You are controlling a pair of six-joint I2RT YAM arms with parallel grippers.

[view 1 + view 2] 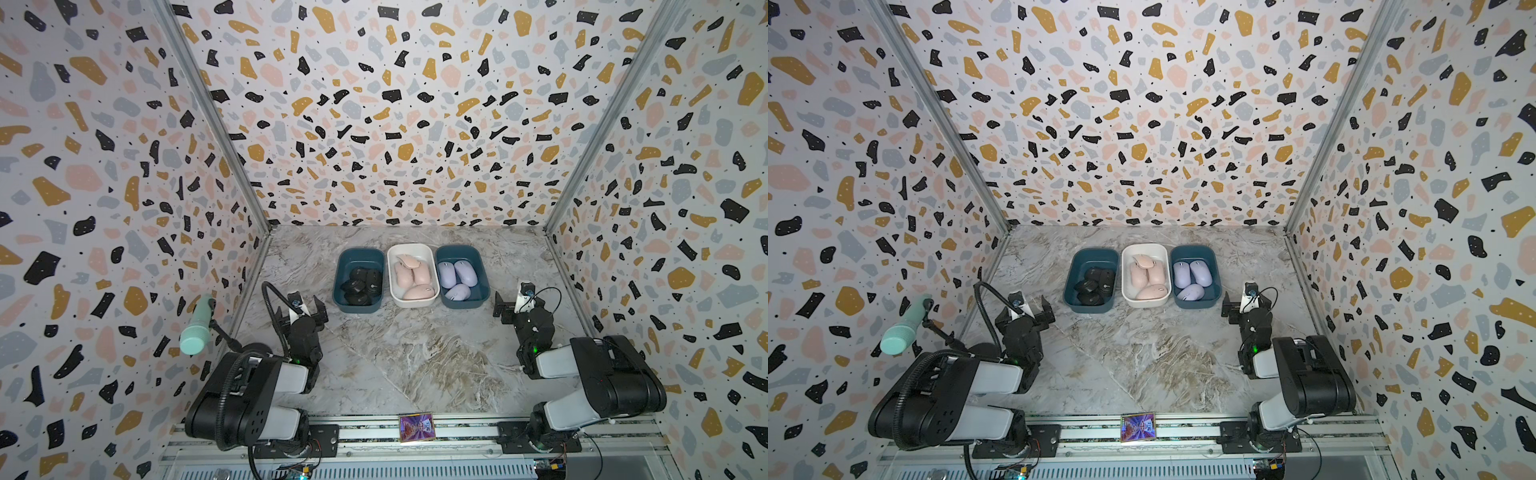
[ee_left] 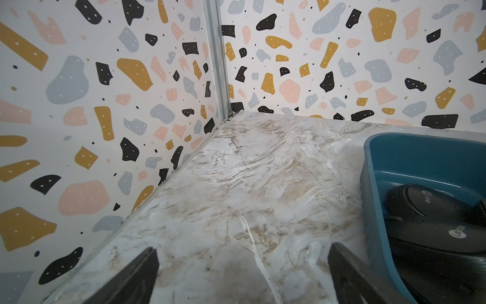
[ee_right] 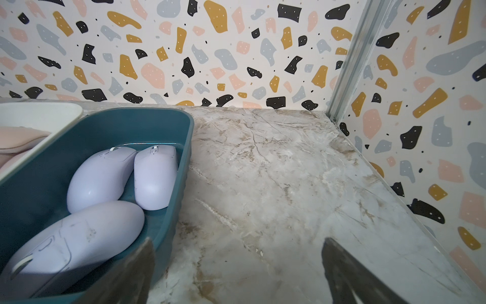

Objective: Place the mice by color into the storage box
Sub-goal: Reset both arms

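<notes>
My left gripper (image 1: 305, 307) and right gripper (image 1: 512, 308) hung wide, empty. Mice (image 1: 419, 291) were probably all sorted, so I just needed to stay clear of the storage boxes (image 1: 357, 306).

glossy marble-look table (image 1: 415, 357), smooth plastic mice (image 3: 100, 179)

L wrist view: black-mice bin (image 2: 373, 171) cut by frame edge, one corner + wall only. Inside, black mice (image 2: 420, 202) also cut; count can't tell here, logo text blurred. Of left gripper (image 2: 243, 247) just fingertips in frame.

R wrist view: lilac-mice bin (image 3: 147, 118) cut off, nearest lilac mouse (image 3: 79, 237) partly behind right gripper (image 3: 238, 239) finger (image 3: 131, 276). Of white bin (image 3: 39, 111) only a corner; pink mice (image 3: 18, 136) mostly out of frame.

Both top views: black mice (image 1: 360, 286) (image 1: 1096, 286) overlap in dark pile, outlines unclear. Front-rail screen (image 1: 417, 427) too small to read.
</notes>
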